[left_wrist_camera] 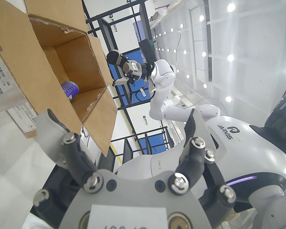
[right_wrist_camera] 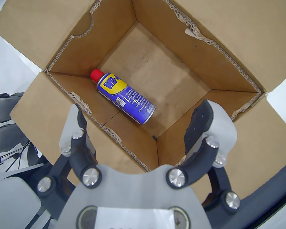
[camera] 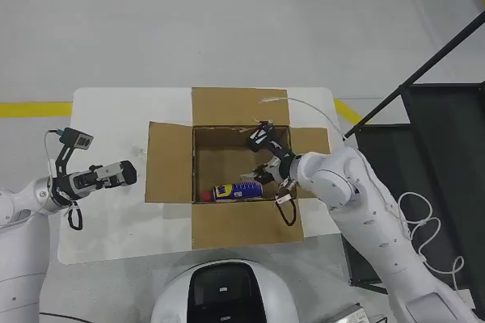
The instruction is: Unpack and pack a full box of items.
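White surface, rectangular, rounded corners. Directly on it: one open cardboard box, upright, all four flaps folded outward. Box's far flap reaches surface's far edge. Flap on robot's right ends just short of that side edge. Broad bare stretch of surface beside box's left flap; box's near flap reaches surface's near edge. White printed labels on box's outer side, facing robot's left.
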